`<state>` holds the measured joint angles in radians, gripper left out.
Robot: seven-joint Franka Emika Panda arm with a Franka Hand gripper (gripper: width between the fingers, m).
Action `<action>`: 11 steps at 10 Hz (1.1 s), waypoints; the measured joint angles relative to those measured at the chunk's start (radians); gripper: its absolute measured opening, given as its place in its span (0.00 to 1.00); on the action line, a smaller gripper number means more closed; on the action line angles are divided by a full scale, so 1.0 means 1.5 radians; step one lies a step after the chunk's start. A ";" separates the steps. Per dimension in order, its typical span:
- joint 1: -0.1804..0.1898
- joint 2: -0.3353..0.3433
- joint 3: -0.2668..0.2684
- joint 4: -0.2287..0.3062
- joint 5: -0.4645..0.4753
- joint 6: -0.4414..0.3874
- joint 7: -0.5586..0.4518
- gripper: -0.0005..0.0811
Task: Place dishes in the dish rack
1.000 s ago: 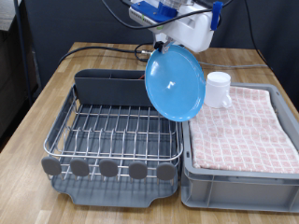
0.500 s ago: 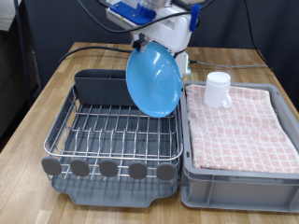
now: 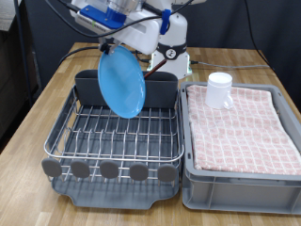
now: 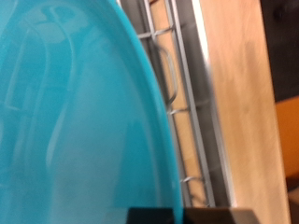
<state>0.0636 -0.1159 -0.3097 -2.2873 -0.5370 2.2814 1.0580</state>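
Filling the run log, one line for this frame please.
gripper: holds blue plate on edge | plate: above dish rack, not seated | mug: on checked cloth in bin

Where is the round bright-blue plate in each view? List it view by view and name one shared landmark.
Exterior view: the round bright-blue plate hangs on edge under the end effector, over the rack's far half, left of centre.
Wrist view: the plate fills most of the picture.
Shared landmark: the silver wire dish rack, seen beside the plate's edge at the wrist.
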 joint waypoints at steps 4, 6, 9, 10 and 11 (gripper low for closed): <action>-0.004 0.001 -0.017 -0.008 -0.005 0.036 -0.041 0.03; -0.004 0.001 -0.022 -0.007 -0.023 0.065 -0.080 0.03; -0.004 0.000 -0.027 0.007 -0.023 0.062 -0.158 0.03; -0.004 0.000 -0.029 0.014 -0.023 0.054 -0.180 0.03; -0.004 0.000 -0.031 0.021 -0.028 0.047 -0.197 0.03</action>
<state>0.0571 -0.1161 -0.3559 -2.2556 -0.5784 2.3519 0.7629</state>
